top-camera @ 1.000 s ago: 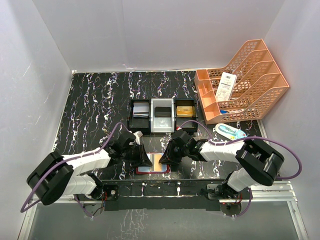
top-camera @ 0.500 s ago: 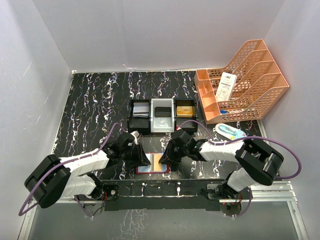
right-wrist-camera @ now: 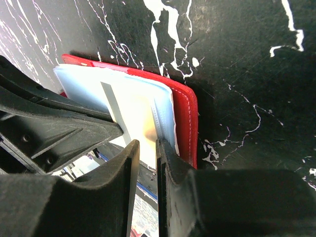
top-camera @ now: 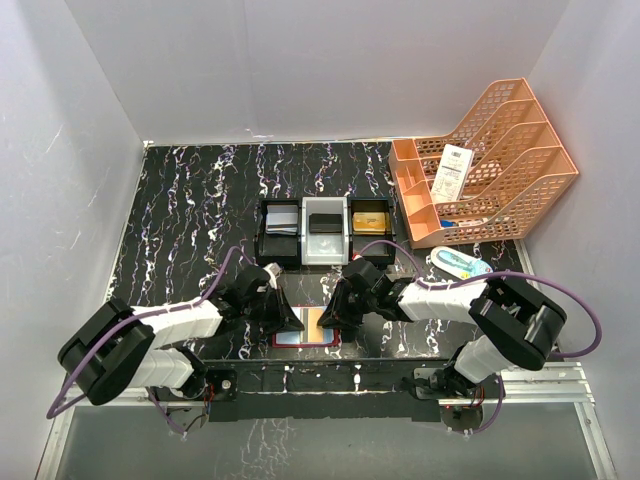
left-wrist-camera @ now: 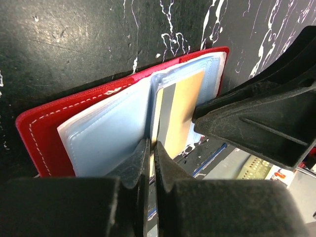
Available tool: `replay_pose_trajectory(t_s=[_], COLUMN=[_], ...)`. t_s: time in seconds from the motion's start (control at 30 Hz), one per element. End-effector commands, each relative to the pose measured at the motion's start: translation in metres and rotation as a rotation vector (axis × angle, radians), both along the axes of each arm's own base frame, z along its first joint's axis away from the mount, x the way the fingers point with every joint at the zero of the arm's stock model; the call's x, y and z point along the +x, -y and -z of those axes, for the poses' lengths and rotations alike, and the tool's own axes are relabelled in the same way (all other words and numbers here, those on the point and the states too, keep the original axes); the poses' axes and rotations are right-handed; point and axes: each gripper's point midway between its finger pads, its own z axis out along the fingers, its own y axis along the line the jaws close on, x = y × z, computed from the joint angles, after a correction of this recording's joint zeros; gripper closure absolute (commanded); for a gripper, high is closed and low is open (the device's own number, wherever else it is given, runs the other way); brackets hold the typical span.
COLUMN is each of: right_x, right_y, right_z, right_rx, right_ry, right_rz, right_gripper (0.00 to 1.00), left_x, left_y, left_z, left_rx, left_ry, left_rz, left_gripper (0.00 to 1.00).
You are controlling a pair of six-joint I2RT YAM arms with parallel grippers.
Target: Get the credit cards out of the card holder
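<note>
**Open wallet gripped from both sides**

The dark-red leather-like folding card holder (left-wrist-camera: 39, 133) lies open on the black marbled surface (top-camera: 200, 220), between the arms. The left fingers (left-wrist-camera: 133, 168) are pressed together on an orange-gold plastic card (left-wrist-camera: 185, 108) in its clear pockets. The right fingers (right-wrist-camera: 123, 168) are clamped on the holder's pocket edge. Behind, a black-and-white three-compartment tray (top-camera: 326, 254) holds a silvery card (top-camera: 282, 228), a dark flat piece (top-camera: 324, 223) and a gold card (top-camera: 370, 220), one per compartment.

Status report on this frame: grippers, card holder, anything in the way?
Left gripper shut on orange-gold plastic card. Right gripper pinching sleeves of open red leather wallet. Card not yet out; nothing blocking.
</note>
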Motion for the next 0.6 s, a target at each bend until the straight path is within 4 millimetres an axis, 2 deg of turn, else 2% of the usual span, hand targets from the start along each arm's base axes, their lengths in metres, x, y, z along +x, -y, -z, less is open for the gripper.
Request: replay_pose_trajectory(t_s=[0.0, 0.33, 0.57], right_x=[-0.012, -0.013, -0.011], right_y=[0.043, 0.051, 0.048], right_z=[0.046, 0.051, 0.049], right_rx=[-0.234, -0.273, -0.269], right_ry=[-0.044, -0.044, -0.038], right_rz=[0.02, 0.024, 0.013], right_gripper=[0.8, 0.81, 0.81], left_x=[0.0, -0.005, -0.004], left_y=[-0.002, -0.027, -0.025], left_z=[-0.001, 0.006, 0.004], left_rx=[0.0, 0.066, 0.043], left_ry=[0.008, 0.029, 0.028], left_rz=[-0.008, -0.014, 0.0], left_gripper=[1.0, 1.0, 1.0])
